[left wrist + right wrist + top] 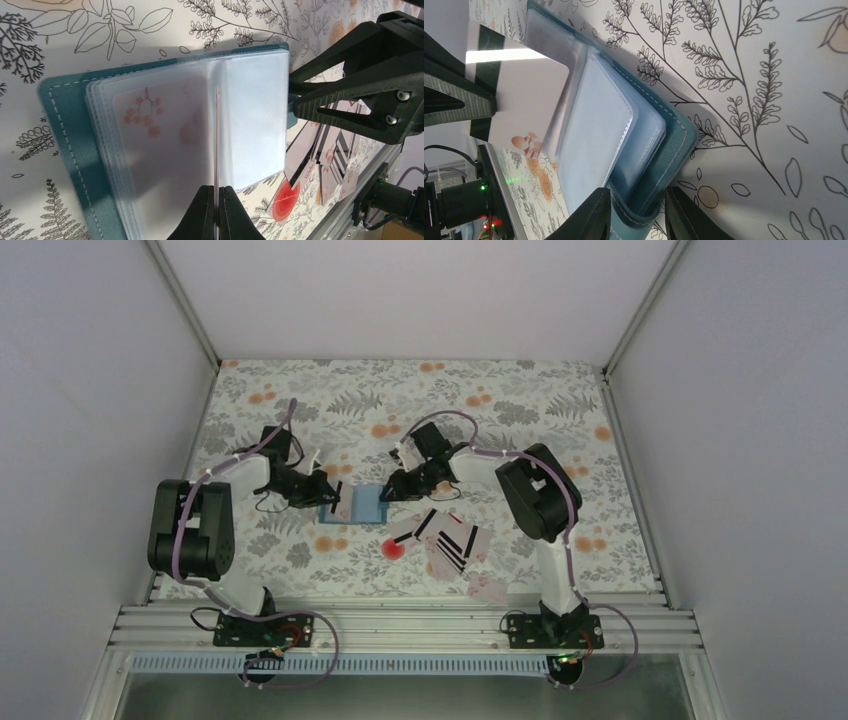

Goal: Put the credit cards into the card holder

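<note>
The blue card holder [366, 506] lies open on the flowered mat, its clear sleeves fanned up [150, 150]. My left gripper [216, 189] is shut on a pale credit card [217, 130], seen edge-on and standing over the sleeves. In the right wrist view that card [529, 95] shows a black stripe and its end sits at a sleeve mouth. My right gripper [638, 192] is part open, with the holder's blue cover edge [674, 145] between its fingers. Several more credit cards [452, 540] lie loose to the holder's right.
A round red spot [393, 548] is printed on one of the loose cards. One more card [487, 588] lies near the front rail. The aluminium rail [400, 625] runs along the near edge. White walls enclose the table.
</note>
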You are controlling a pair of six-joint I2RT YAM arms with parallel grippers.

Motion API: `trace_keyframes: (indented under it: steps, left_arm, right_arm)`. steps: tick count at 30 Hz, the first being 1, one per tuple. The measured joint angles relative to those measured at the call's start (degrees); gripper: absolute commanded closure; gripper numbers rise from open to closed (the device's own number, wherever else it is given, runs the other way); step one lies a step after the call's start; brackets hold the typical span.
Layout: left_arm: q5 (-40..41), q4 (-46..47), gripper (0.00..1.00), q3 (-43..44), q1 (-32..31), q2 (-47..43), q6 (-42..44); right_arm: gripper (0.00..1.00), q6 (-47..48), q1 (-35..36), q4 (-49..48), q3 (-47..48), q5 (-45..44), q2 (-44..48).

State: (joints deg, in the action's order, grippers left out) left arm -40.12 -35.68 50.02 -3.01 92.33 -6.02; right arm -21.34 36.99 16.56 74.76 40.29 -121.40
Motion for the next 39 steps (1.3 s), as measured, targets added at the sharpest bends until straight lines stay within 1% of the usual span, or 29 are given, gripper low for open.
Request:
trace_keyframes:
  steps: [9,39]
  left_arm:
    - [-2.2,0.9,0.98,0.0,0.0,3.0,0.7]
    - [-3.7,3.4,0.98,-0.1,-0.2,5.7,0.9]
  right_arm:
    - [0.71,0.0,0.0,0.4,1.1,0.8,-0.9]
    - [0.71,0.0,0.0,1.3,2.3,1.4,-1.7]
